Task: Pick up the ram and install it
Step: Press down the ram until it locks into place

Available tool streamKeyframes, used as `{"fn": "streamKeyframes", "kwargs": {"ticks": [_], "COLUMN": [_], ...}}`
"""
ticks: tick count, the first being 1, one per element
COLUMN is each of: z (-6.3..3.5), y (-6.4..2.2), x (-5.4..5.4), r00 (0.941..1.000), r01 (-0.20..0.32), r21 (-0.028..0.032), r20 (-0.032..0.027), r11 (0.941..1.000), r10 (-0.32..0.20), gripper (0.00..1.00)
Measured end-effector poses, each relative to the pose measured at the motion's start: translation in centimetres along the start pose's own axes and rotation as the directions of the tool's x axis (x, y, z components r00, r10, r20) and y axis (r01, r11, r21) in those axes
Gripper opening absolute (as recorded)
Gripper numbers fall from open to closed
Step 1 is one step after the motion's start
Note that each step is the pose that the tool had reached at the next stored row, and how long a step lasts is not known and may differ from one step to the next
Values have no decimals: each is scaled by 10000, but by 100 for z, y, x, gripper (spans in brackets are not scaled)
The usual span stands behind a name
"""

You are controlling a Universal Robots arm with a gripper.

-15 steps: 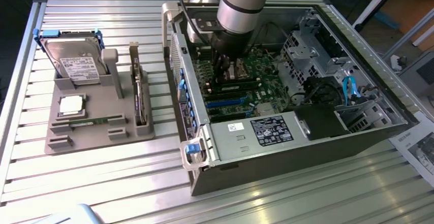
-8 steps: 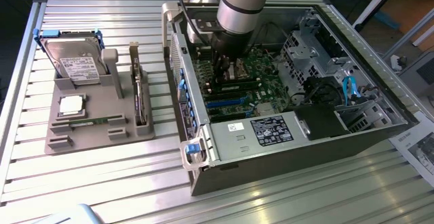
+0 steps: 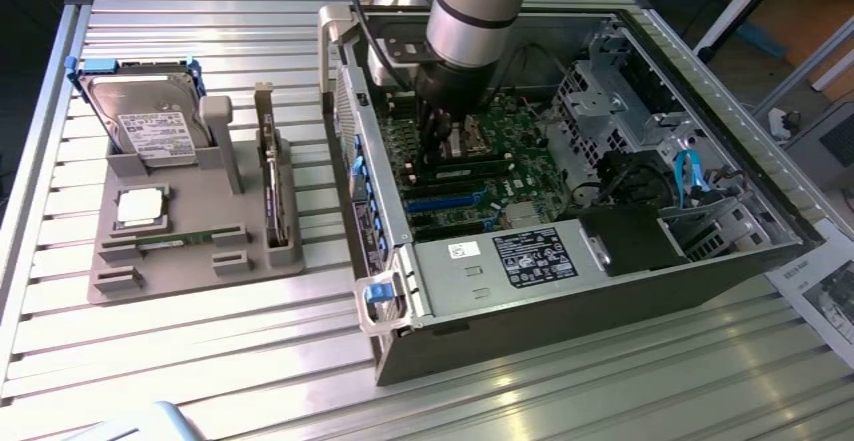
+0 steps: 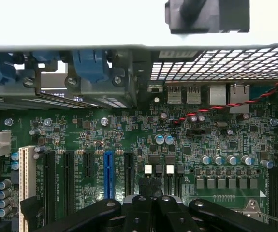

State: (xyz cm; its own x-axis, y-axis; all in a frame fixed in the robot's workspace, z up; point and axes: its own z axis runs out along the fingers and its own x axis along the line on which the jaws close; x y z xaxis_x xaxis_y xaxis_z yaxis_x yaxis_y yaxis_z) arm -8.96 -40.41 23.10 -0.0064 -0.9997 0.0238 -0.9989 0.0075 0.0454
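The exterior view looks down from high up and some way off onto the slatted tabletop [image 3: 200, 341] and the open computer case [image 3: 694, 251]. The wrist view sits close inside that case, facing the green motherboard [image 4: 129, 140], the part both views share.

Green motherboard [image 4: 129, 145], blue slot [image 4: 109, 174], grey tray [image 3: 187, 221].

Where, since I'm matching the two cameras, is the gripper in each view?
Exterior view: the gripper is down inside the open computer case, close above the motherboard.
Wrist view: the gripper is the black linkage nearest the camera, over the motherboard.
Shared landmark: the green motherboard.
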Motion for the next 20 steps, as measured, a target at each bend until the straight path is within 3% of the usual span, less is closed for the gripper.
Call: {"fn": "streamKeyframes", "kwargs": {"ticks": [20], "z": [13], "y": [-2], "x": [-2], "r00": [10000], "r01": [0], "r21": [-11], "r20": [4], "r11": [10000], "r10": [0], "gripper": [10]}}
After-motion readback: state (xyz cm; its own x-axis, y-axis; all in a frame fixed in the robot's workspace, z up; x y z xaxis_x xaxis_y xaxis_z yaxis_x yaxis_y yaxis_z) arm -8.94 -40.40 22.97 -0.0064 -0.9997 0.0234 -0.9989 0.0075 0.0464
